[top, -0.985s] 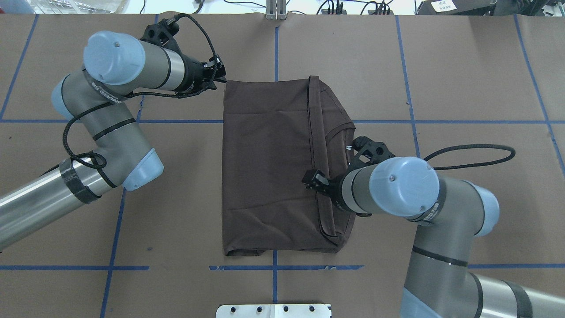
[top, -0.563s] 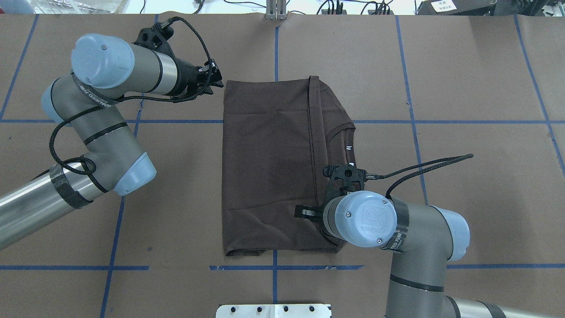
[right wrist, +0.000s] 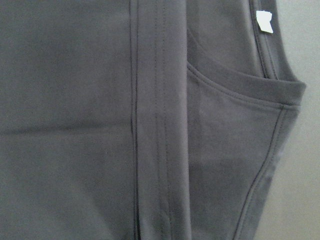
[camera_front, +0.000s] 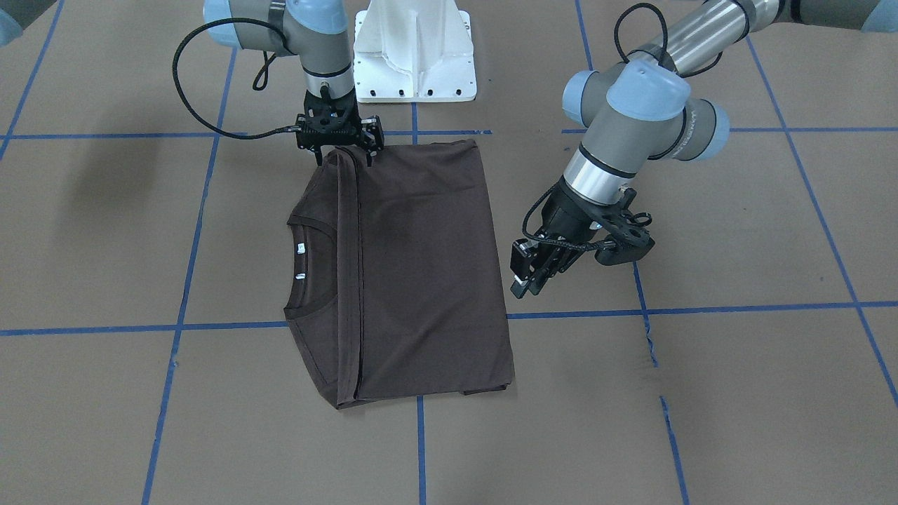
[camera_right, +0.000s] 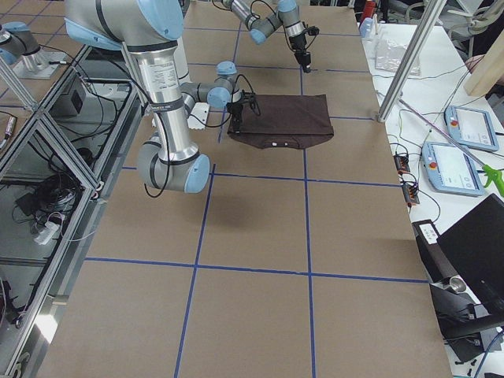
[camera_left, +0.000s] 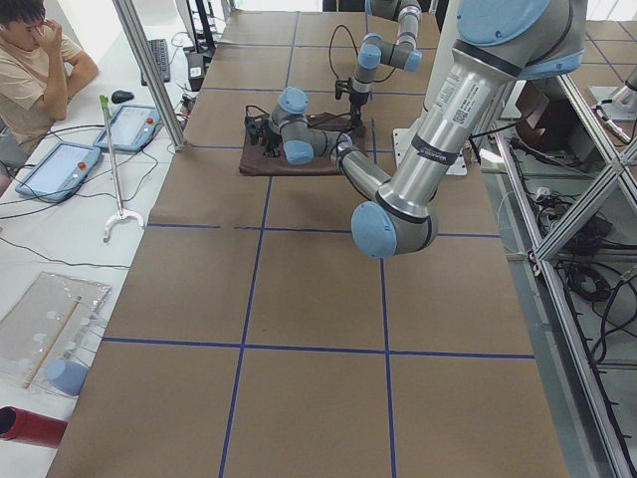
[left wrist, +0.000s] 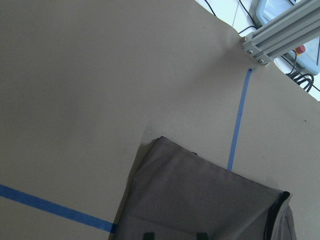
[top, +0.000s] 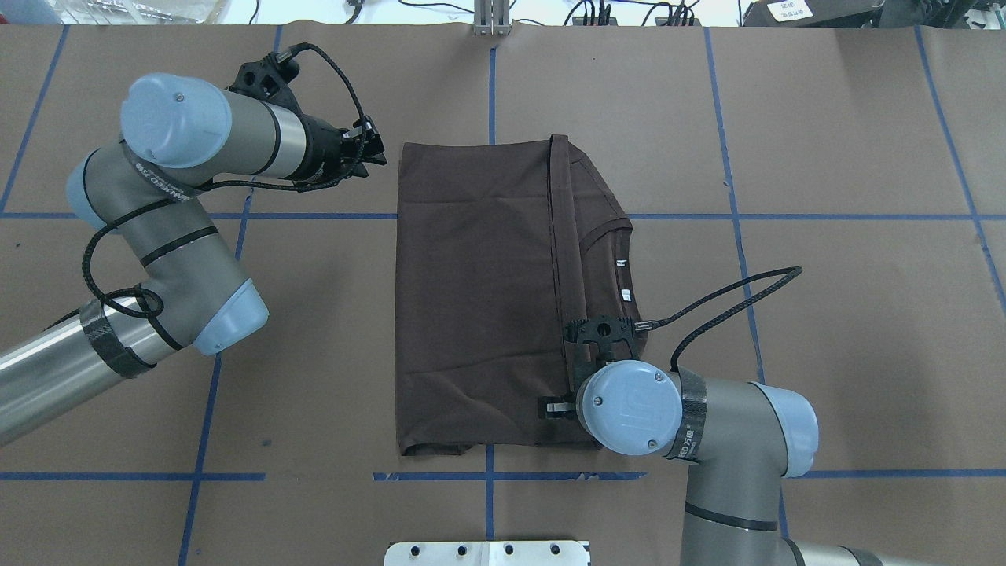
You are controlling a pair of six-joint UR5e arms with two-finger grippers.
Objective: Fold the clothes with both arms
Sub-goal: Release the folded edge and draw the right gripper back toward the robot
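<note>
The dark brown T-shirt (top: 479, 299) lies folded flat on the table, its ribbed collar (top: 609, 251) and white tags (camera_front: 300, 247) left uncovered on the robot's right side. My left gripper (top: 376, 153) hovers open just off the shirt's far left corner (left wrist: 200, 200), holding nothing. My right gripper (camera_front: 346, 156) points straight down at the shirt's near edge, its open jaws straddling the folded hem. In the overhead view the right wrist mostly hides that gripper. The right wrist view is filled by hem seams, collar (right wrist: 240, 82) and a tag (right wrist: 263, 21).
The brown table cover carries blue tape lines (top: 489, 79). The white base block (camera_front: 415, 49) stands at the robot's edge. A black cable (top: 731, 291) loops off the right wrist. A person (camera_left: 35, 60) sits beyond the far edge, beside tablets (camera_left: 127, 124).
The right arm swung toward the robot along the folded hem and turned its wrist down over the shirt's near edge. The left gripper drew back a little from the far corner.
</note>
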